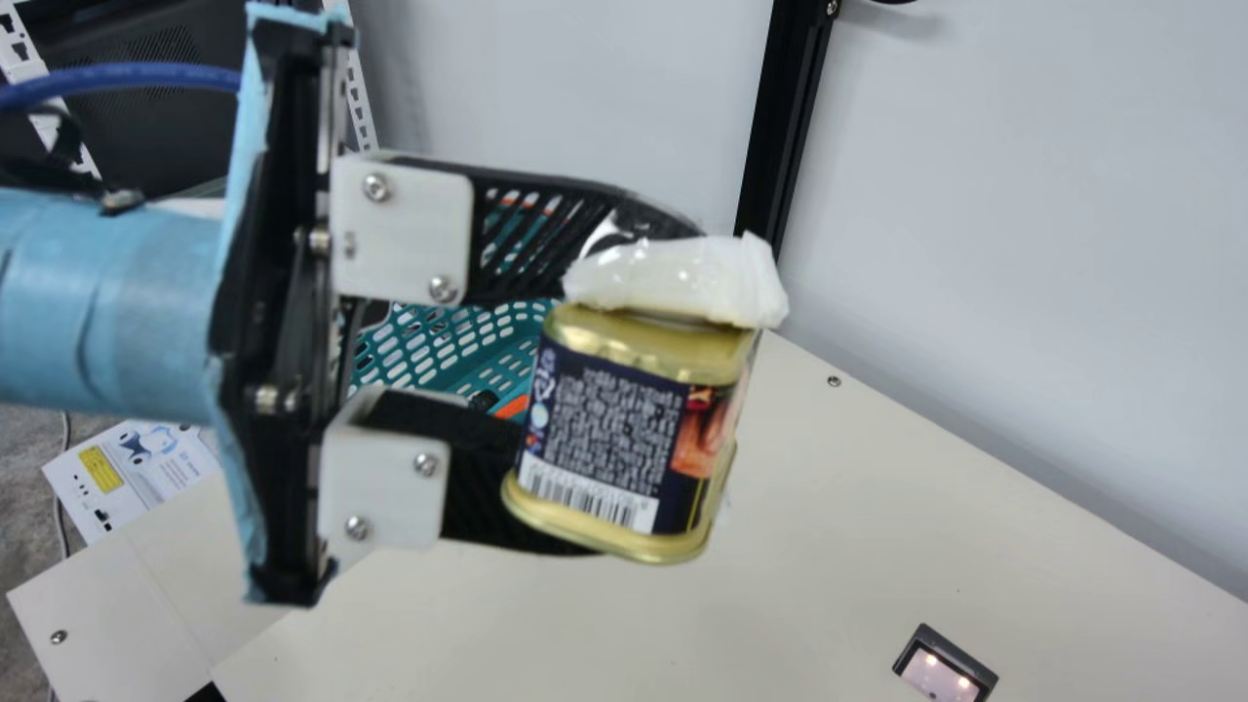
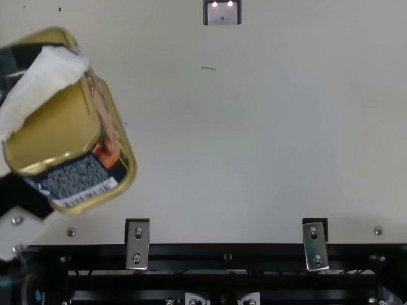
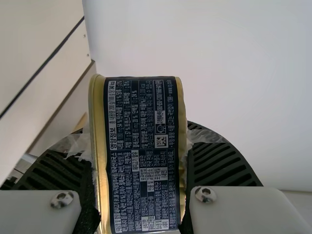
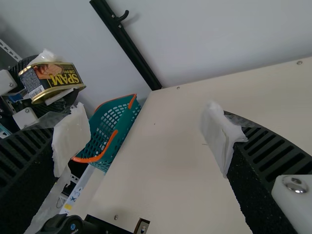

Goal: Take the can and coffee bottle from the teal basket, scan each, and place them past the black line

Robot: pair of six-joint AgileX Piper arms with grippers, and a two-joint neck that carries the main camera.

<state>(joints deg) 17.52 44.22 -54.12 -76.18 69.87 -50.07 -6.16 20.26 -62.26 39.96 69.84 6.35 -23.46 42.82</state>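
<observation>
Left gripper [image 1: 634,390] is grasping the can [image 1: 609,429] between its two fingers, one pressing on the lid and the other supporting the base, and is holding it above the worktop [image 2: 267,127], towards the left side. The scanner [image 2: 222,14] is sitting on the can's right in the top view, farther in from the worktop's near edge. The can's lid-to-base axis is running from one finger to the other, leaning slightly off upright in the main view. The left arm is the one carrying it, so it is probably going to be bringing the can rightwards and turning the barcode [image 1: 585,497] down towards the lit window. Meanwhile, the right gripper [image 4: 146,139] is waiting with its fingers spread apart and nothing between them. The can is showing gold metal at its lid and rims, rounded corners, and a dark blue label with pale print and a food picture. Beyond it, the teal basket [image 4: 127,126] is standing by the worktop's left edge.
</observation>
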